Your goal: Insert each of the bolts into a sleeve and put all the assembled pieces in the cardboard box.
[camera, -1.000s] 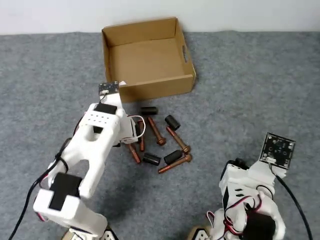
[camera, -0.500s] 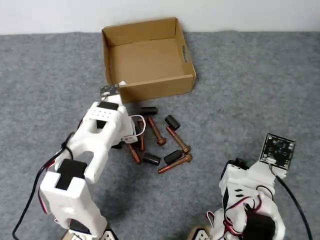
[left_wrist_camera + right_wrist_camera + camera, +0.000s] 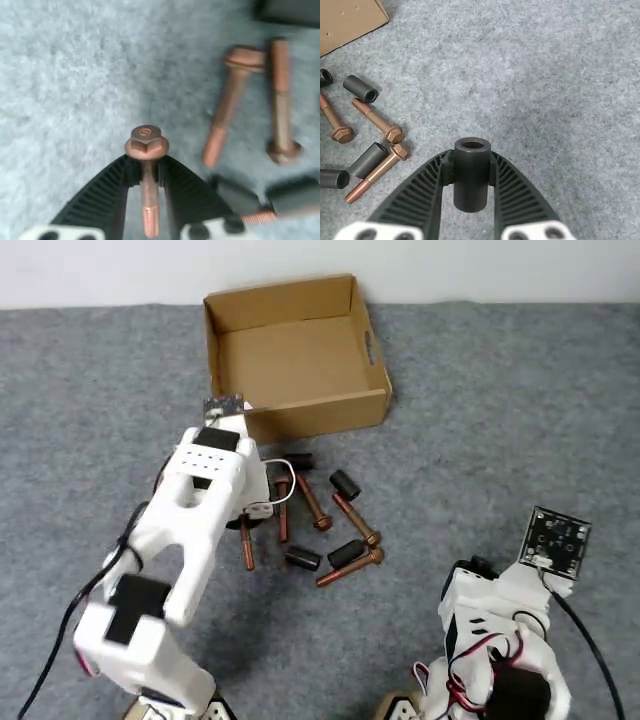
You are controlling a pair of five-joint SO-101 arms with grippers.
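1. Left jaws: clenched on a copper-coloured hex-flange bolt (image 3: 148, 180). The grip is on the shank just under the head. The head sticks out on the wrist camera's side of the jaws, and the threaded end points across the jaws, away from the camera.
2. Right jaws: grasping a short black cylindrical sleeve (image 3: 471, 175) across its side wall. The open bore faces the wrist camera's side, across the jaws.
3. Grey carpet-textured tabletop (image 3: 500, 390): carries the loose parts. The high view shows four loose copper bolts (image 3: 311, 502) and four loose black sleeves (image 3: 345, 484) in one cluster between the two arms.
4. The cluster lies just beside the left jaws, on the side toward the right arm (image 3: 500, 640). From the right jaws it sits well apart, off to one side.
5. Two of the loose bolts lie just ahead of the left jaw tips, close together.
6. One loose sleeve lies side by side with a loose bolt at the edge of the cluster nearest the right jaws.
7. Open brown cardboard box (image 3: 300, 410): beyond the cluster, ahead of the left jaws and apart from them, far from the right jaws.
8. White left arm (image 3: 190, 530): extends over the tabletop, with the held bolt below it at the edge of the cluster.
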